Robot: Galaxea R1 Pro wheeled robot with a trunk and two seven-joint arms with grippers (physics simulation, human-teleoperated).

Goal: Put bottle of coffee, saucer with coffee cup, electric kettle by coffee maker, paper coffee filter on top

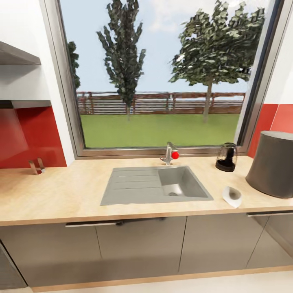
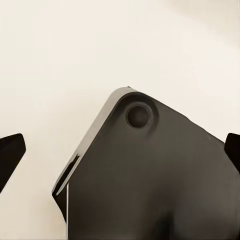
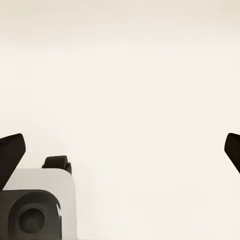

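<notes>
The kitchen countertop (image 1: 61,195) runs across the head view with a grey sink (image 1: 134,187) set in its middle. At its right end stands the charcoal coffee maker (image 1: 272,165), partly cut off by the frame edge. The electric kettle (image 1: 226,157) sits by the window, just left of the coffee maker. A small white curved piece that looks like the paper coffee filter (image 1: 232,196) lies near the counter's front edge. The bottle of coffee, saucer and coffee cup are out of view. My left gripper (image 2: 120,150) is open over a dark part of the robot. My right gripper (image 3: 122,150) is open over pale floor.
A tap with a red knob (image 1: 171,154) stands behind the sink under a large window. Shelves (image 1: 18,57) hang at the upper left above a red backsplash. A small metal stand (image 1: 36,166) sits at the counter's back left. Dark grey cabinet fronts (image 1: 138,248) run below.
</notes>
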